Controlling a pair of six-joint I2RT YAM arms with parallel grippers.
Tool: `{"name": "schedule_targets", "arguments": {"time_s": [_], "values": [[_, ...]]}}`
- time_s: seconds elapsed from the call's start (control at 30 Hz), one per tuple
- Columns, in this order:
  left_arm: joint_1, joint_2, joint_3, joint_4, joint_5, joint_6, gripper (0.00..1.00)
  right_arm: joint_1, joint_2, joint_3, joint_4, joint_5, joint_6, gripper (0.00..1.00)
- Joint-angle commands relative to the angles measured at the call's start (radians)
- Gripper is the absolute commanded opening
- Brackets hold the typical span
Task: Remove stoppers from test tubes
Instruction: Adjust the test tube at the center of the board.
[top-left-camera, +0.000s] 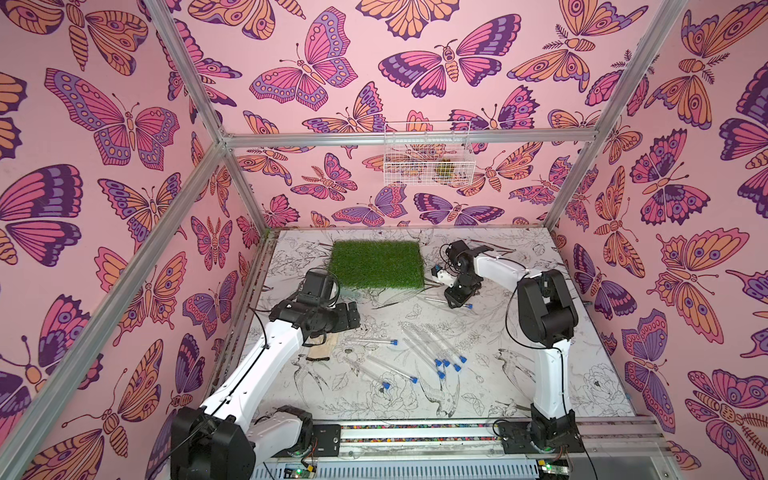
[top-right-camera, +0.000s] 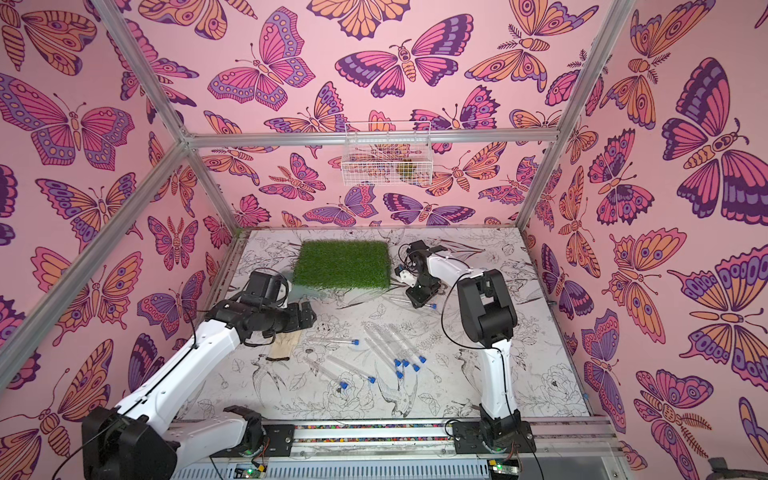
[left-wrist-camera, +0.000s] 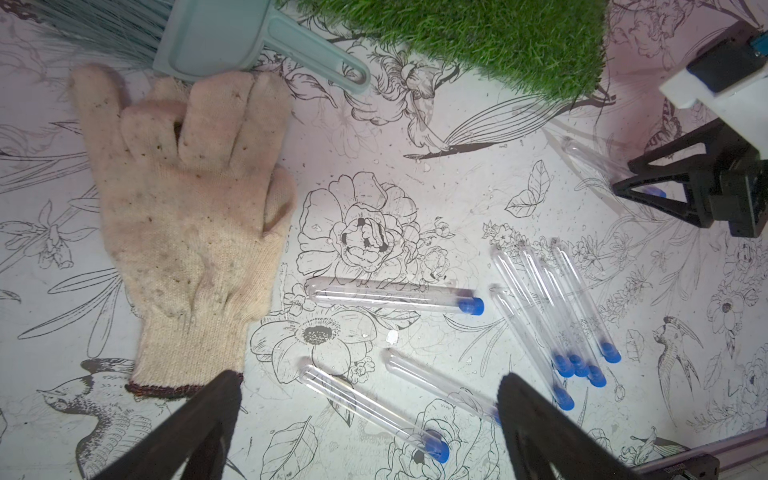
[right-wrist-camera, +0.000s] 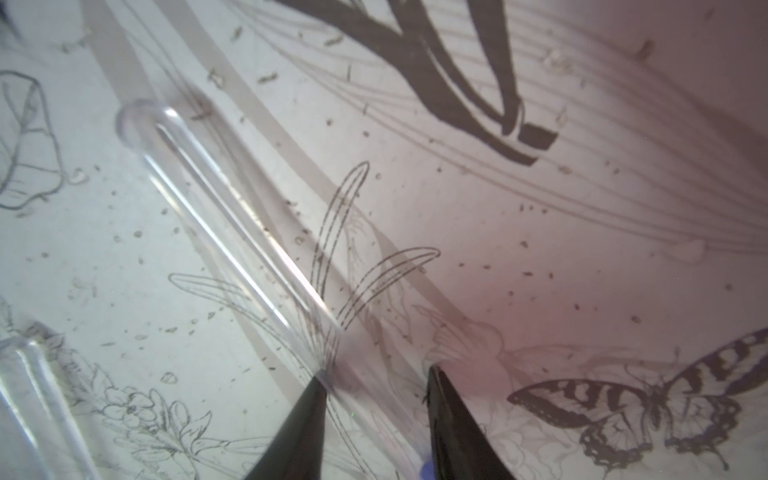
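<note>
Several clear test tubes (top-left-camera: 428, 351) (top-right-camera: 384, 345) with blue stoppers (top-left-camera: 446, 363) lie loose in the middle of the table. My right gripper (top-left-camera: 452, 302) (top-right-camera: 417, 301) is down on one separate test tube (right-wrist-camera: 216, 208) by the grass mat. That tube runs between the fingers, which stand narrow against its sides. Its blue stopper (right-wrist-camera: 424, 471) (top-left-camera: 468, 306) sits just behind the fingertips. My left gripper (left-wrist-camera: 370, 415) (top-left-camera: 351, 316) hangs wide open above the table's left part, holding nothing. Below it lie two stoppered tubes (left-wrist-camera: 374, 411) and a third (left-wrist-camera: 390, 295).
A green grass mat (top-left-camera: 378, 264) lies at the back. A beige work glove (left-wrist-camera: 187, 216) and a teal brush (left-wrist-camera: 232, 37) lie at the left. A white wire basket (top-left-camera: 428, 153) hangs on the back wall. Another tube's end (right-wrist-camera: 29, 407) lies near the right gripper.
</note>
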Motion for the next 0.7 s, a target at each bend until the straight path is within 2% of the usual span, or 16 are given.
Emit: {"name": "schedule_targets", "arguments": {"time_s": [0.0, 0.67], "values": [[0.007, -0.021, -0.017, -0.022, 0.008, -0.003, 0.98, 0.008, -0.027, -0.025, -0.021, 0.015, 0.017, 0.38], [0.009, -0.039, -0.036, -0.019, 0.004, -0.042, 0.98, 0.009, -0.092, -0.085, 0.016, -0.052, 0.059, 0.24]]}}
